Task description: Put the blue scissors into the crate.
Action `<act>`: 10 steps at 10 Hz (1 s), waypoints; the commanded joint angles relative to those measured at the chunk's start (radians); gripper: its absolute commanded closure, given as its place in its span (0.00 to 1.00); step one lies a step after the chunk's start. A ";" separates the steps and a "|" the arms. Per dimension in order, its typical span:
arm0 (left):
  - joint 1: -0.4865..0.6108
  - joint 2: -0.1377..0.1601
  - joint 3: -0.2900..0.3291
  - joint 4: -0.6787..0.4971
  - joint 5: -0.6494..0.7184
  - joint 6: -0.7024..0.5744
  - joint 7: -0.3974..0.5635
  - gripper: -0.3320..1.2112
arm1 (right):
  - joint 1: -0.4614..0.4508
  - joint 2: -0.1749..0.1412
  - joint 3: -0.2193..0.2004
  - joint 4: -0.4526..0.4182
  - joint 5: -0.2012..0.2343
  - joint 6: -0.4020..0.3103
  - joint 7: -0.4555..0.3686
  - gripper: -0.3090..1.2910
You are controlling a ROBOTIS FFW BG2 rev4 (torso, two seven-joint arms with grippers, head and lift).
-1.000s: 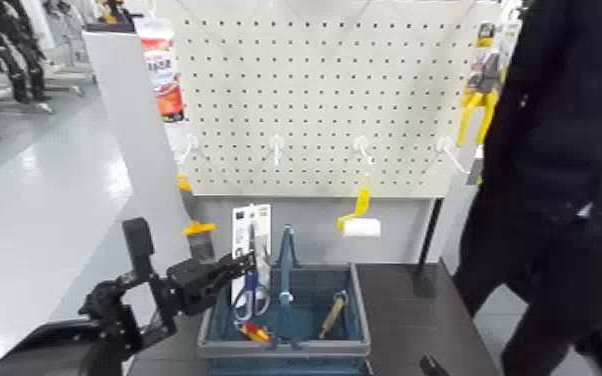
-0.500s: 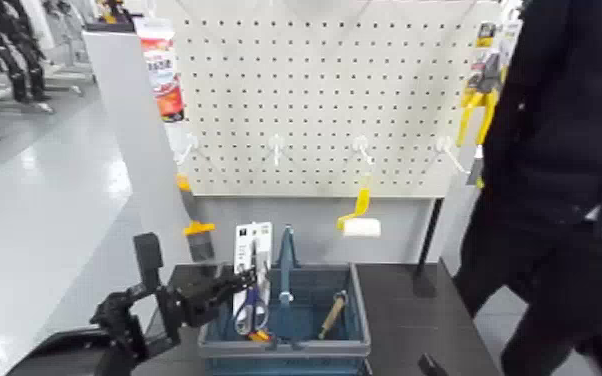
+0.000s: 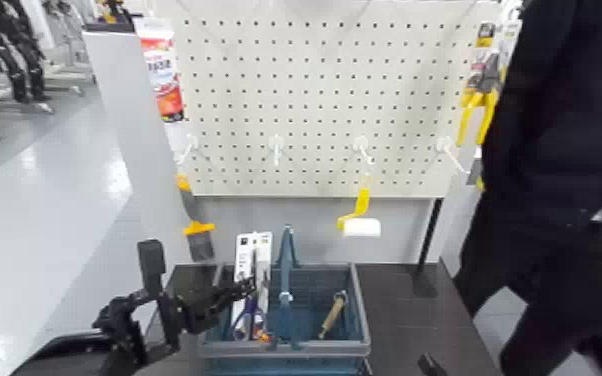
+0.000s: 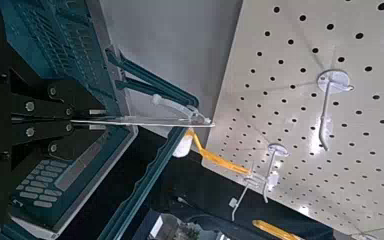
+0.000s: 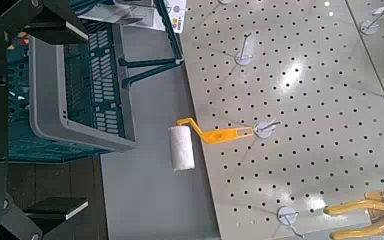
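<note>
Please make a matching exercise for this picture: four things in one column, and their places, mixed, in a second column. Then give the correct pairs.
Things:
1. blue-handled scissors on a tall white card
2. blue-grey slatted plastic crate
3. paint roller with yellow handle and white sleeve
4. yellow-handled pliers

Places:
A. hanging from a lower pegboard hook, above the crate
B. on the dark table
C. upright in the crate's left half, gripped by the left pincer
D. hanging at the pegboard's right edge

Pairs: 1-C, 2-B, 3-A, 4-D
</note>
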 commanded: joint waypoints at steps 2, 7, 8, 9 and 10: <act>0.003 -0.002 0.009 -0.002 -0.026 0.014 0.011 0.84 | 0.000 0.000 -0.001 -0.002 0.000 0.000 0.002 0.29; 0.009 -0.006 0.015 -0.051 -0.045 0.018 0.019 0.15 | 0.003 -0.002 -0.004 -0.003 0.000 0.000 0.000 0.28; 0.009 -0.006 0.013 -0.056 -0.045 0.018 0.019 0.15 | 0.003 0.000 -0.006 -0.002 -0.002 0.000 0.000 0.28; 0.012 -0.006 0.013 -0.062 -0.045 0.018 0.019 0.17 | 0.003 0.000 -0.006 -0.002 -0.002 0.000 0.000 0.28; 0.024 -0.006 0.015 -0.089 -0.055 0.014 0.027 0.19 | 0.003 0.000 -0.007 -0.002 -0.002 0.000 0.000 0.28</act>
